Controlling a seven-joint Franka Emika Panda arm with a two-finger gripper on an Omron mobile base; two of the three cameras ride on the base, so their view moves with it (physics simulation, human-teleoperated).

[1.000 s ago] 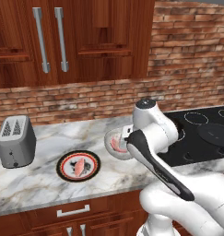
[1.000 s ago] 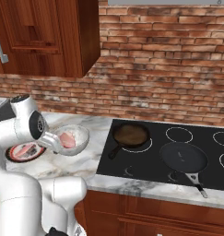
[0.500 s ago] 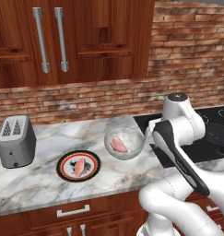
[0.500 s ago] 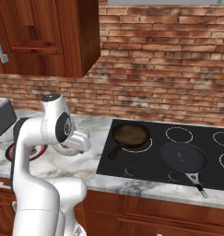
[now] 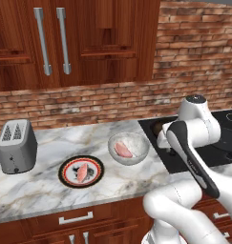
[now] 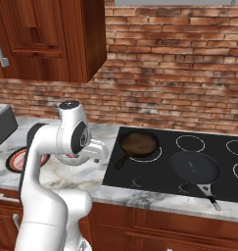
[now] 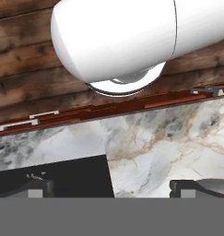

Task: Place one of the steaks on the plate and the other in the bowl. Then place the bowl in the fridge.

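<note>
Hand view: gripper (image 7: 111,191) spread wide; bowl (image 6: 69,159) mostly hidden behind arm.

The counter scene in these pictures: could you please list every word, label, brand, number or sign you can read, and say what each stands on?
There is no readable text anywhere.
The plate: a black motif on white, a picture and not lettering.
The toaster: plain grey, no brand or markings to be seen.
The cooktop: ring outlines and faint small marks along its front edge, too small to read.
</note>
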